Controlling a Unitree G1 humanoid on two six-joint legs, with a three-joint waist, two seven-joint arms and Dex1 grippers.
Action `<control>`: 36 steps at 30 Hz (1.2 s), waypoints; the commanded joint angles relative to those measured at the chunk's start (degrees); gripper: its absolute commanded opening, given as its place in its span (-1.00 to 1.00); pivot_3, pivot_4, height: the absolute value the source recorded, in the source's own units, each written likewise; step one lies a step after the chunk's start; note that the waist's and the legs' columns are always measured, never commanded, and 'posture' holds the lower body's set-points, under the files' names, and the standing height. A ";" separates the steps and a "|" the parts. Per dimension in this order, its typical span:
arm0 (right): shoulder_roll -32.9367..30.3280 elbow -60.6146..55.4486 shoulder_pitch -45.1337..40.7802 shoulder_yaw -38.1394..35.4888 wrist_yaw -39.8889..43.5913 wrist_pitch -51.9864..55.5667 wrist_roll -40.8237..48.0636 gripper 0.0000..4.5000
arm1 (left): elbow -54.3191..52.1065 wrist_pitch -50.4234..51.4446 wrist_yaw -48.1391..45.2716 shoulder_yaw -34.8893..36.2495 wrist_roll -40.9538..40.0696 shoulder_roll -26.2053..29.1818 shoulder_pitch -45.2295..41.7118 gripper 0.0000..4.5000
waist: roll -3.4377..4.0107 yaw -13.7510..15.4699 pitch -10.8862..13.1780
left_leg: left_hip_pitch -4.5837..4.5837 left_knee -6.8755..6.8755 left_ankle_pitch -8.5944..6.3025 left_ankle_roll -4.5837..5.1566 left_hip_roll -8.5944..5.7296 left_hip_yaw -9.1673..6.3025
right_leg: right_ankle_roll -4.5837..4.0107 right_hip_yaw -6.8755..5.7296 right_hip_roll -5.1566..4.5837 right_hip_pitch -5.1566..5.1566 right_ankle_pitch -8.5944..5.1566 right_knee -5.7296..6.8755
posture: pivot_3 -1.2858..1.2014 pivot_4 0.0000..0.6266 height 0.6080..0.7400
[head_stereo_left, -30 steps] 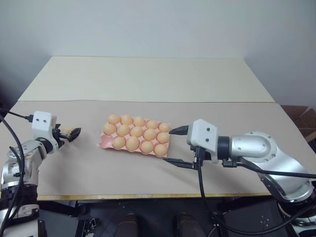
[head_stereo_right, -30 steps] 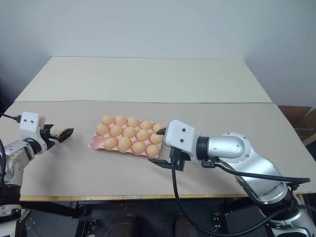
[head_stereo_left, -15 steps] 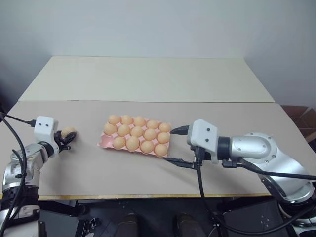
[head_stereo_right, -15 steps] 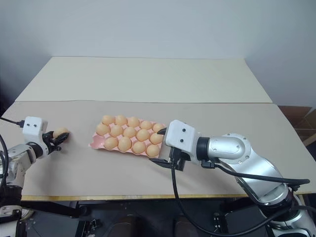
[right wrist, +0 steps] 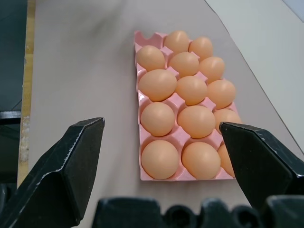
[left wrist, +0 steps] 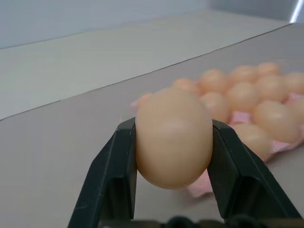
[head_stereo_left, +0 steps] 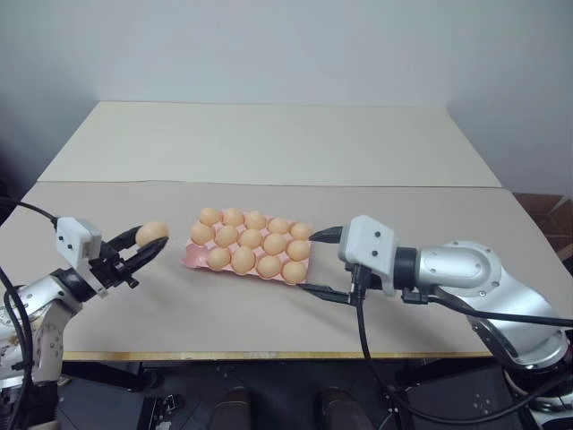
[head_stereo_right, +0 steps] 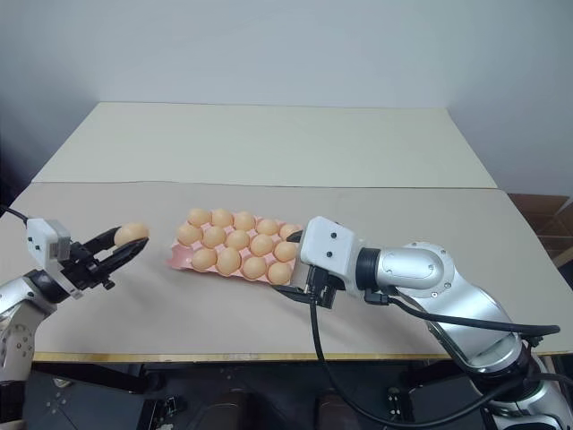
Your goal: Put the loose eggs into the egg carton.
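— Pink tray, that egg carton (head_stereo_left: 248, 253), where does it sit?

— Flat on the tan table (head_stereo_left: 269, 143), about the middle of the near half, angled a little. Its cups hold tan-orange eggs (head_stereo_left: 251, 238) in three rows. One corner cup at the near left end looks bare.

— And the loose egg (head_stereo_left: 152, 233)?

— Off the table. The left gripper (head_stereo_left: 150, 242) has its two black fingers (left wrist: 116, 180) clamped on either side of it, out to the left of the carton and clear of it. The egg sits right at the tips, long axis upright between them.

— What about the other arm?

— The right gripper (head_stereo_left: 320, 264) hangs at the right end of the carton, fingers spread wide with nothing between them. One tip is close by the far right corner of the tray, the other lies low over the table just off the near right corner. I cannot tell if either tip touches the tray.
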 commanded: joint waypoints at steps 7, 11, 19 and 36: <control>0.94 -2.83 0.18 -1.84 -2.74 0.80 0.10 1.00 | 4.00 -0.09 -3.92 -6.81 1.38 0.13 -8.76 -0.22 | 0.00 -0.10 0.00 | -0.05 0.01 0.00 0.00 -0.03 0.01 | 0.02 -0.01 0.05 -0.01 -0.01 -0.04 | 0.03 -0.52 1.00; 0.85 -3.82 1.28 -2.27 -3.84 1.25 0.15 1.00 | 5.67 -1.25 -5.43 -8.01 2.56 0.75 -9.69 -0.22 | 0.00 -0.29 0.00 | -0.04 0.01 0.00 0.00 -0.01 0.01 | 0.02 -0.01 0.08 -0.02 -0.01 -0.02 | 0.03 -0.52 1.00; 0.65 -4.59 2.39 -2.30 -4.66 1.41 -0.20 1.00 | 4.86 -0.83 -5.81 -5.99 2.18 2.43 -8.52 -0.22 | 0.00 -0.23 0.00 | -0.03 0.01 0.00 0.00 0.00 0.00 | 0.02 -0.01 0.08 -0.02 -0.01 -0.02 | 0.03 -0.52 1.00; 0.48 -3.28 1.50 -1.94 -3.70 0.65 -0.65 1.00 | 7.90 -6.00 -2.62 -6.63 5.39 1.01 -8.67 0.98 | 0.00 -0.13 0.00 | -0.03 0.01 0.00 0.00 -0.01 0.01 | 0.02 -0.01 0.07 -0.01 -0.01 -0.03 | 0.03 -0.52 1.00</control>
